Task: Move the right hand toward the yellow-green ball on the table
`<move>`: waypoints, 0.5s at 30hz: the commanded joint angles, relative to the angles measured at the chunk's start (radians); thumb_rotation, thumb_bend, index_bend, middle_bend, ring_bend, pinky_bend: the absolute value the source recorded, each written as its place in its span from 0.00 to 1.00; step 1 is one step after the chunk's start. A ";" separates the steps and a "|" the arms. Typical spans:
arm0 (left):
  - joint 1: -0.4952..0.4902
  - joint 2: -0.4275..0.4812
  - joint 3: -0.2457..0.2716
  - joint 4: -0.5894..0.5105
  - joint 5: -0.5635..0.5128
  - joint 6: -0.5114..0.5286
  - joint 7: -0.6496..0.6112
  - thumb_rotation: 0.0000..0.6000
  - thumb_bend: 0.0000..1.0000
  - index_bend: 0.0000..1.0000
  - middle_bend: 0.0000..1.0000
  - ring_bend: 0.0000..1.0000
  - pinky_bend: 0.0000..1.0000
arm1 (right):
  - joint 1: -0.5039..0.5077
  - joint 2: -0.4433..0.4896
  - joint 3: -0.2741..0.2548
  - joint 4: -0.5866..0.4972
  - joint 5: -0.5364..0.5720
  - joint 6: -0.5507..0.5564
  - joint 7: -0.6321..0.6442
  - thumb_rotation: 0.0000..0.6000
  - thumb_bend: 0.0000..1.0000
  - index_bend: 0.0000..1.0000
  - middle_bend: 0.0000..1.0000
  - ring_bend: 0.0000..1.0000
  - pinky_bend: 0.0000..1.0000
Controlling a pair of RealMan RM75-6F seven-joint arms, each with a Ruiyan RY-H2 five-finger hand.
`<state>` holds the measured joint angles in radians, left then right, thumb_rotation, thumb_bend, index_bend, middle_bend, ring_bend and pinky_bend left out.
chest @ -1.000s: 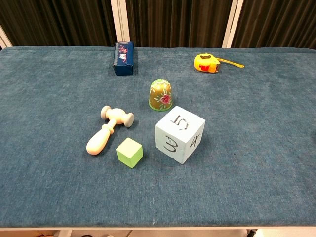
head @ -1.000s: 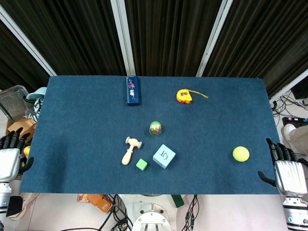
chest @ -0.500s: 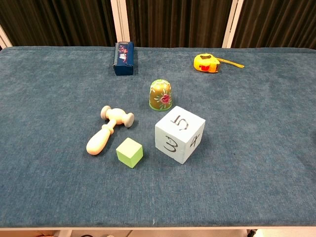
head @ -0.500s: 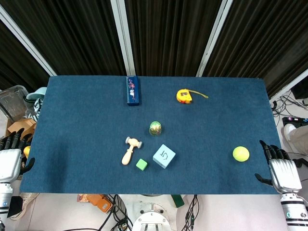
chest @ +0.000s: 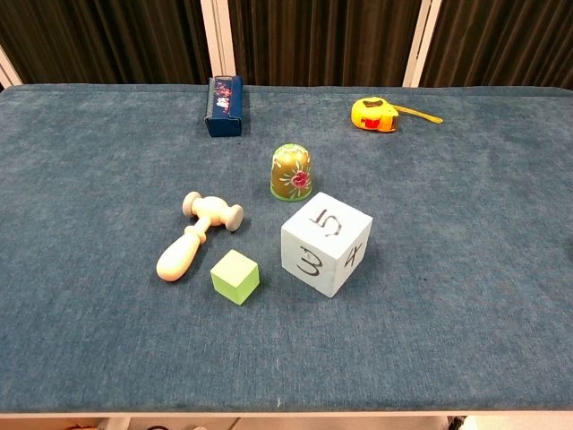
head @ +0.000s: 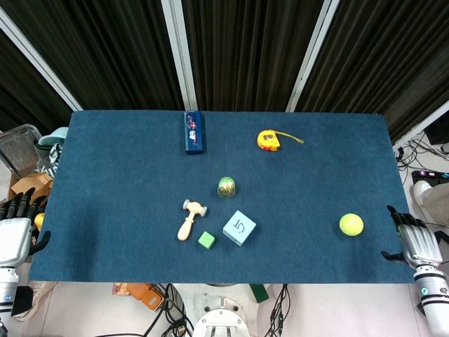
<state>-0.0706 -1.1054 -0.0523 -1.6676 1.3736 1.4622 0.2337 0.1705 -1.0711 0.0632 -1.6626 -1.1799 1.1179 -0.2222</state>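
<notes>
left hand: fingers apart, empty | right hand: fingers apart, empty

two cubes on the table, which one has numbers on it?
The larger light-blue cube, marked 5, 3 and 4. The small green cube to its left, beside the wooden hammer, is blank.

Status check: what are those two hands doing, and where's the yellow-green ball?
Both hands open, off the table's corners: left hand, right hand. Yellow-green ball untouched beside right hand. Nothing between.

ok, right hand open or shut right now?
Open. In the head view the right hand sits off the table's right edge with its fingers apart, holding nothing; the yellow-green ball lies untouched beside it.
</notes>
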 commanded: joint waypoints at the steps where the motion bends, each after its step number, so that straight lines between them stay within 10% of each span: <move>1: 0.001 0.001 -0.001 0.000 -0.003 0.001 -0.001 1.00 0.28 0.14 0.00 0.00 0.11 | 0.032 -0.036 0.014 0.049 0.018 -0.036 0.015 1.00 0.25 0.13 0.25 0.24 0.23; 15: 0.000 0.005 -0.007 0.003 -0.012 -0.002 -0.009 1.00 0.28 0.14 0.00 0.00 0.11 | 0.130 -0.138 0.027 0.137 0.040 -0.135 0.004 1.00 0.25 0.23 0.34 0.37 0.27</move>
<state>-0.0702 -1.1002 -0.0589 -1.6643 1.3613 1.4606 0.2242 0.2971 -1.2050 0.0887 -1.5284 -1.1407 0.9837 -0.2165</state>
